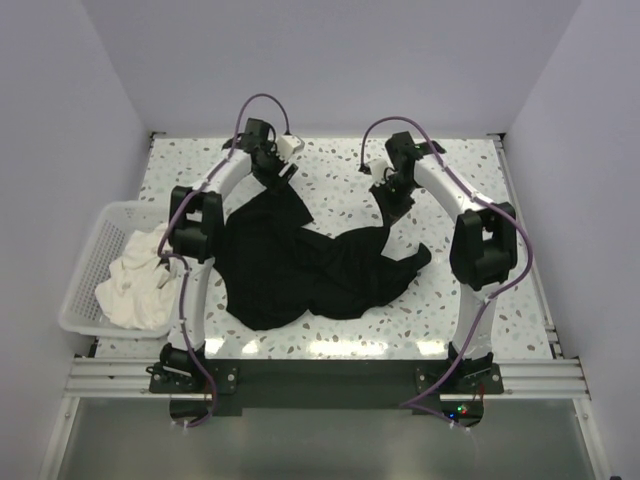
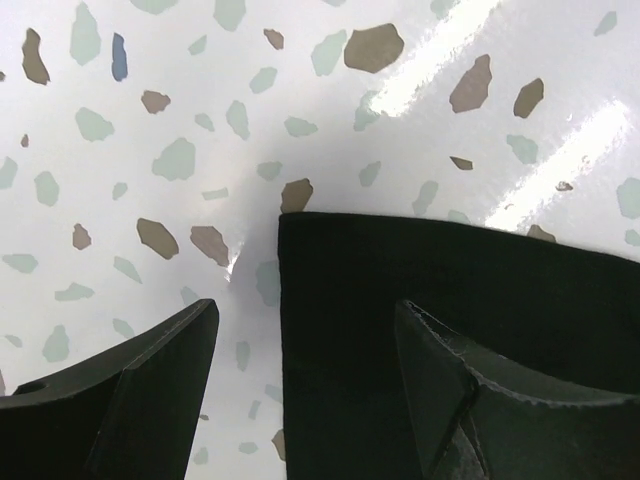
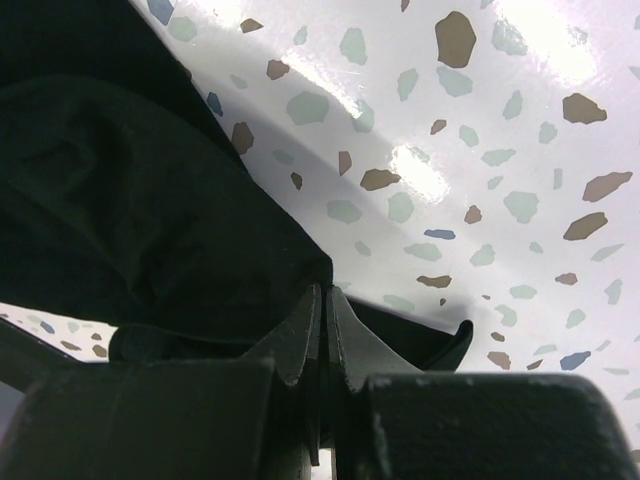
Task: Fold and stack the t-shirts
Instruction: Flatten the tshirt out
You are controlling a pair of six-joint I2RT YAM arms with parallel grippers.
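A black t-shirt (image 1: 290,270), a white t-shirt (image 1: 135,285), a brown-and-green-speckled white table (image 1: 340,170).

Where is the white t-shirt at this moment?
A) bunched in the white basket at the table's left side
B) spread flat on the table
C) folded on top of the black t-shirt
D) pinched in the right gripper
A: the white t-shirt lies crumpled in the lattice basket at the left, apart from the black t-shirt, which lies out on the table.

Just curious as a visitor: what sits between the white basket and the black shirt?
The left arm stands between basket and black shirt, seen in the top view.
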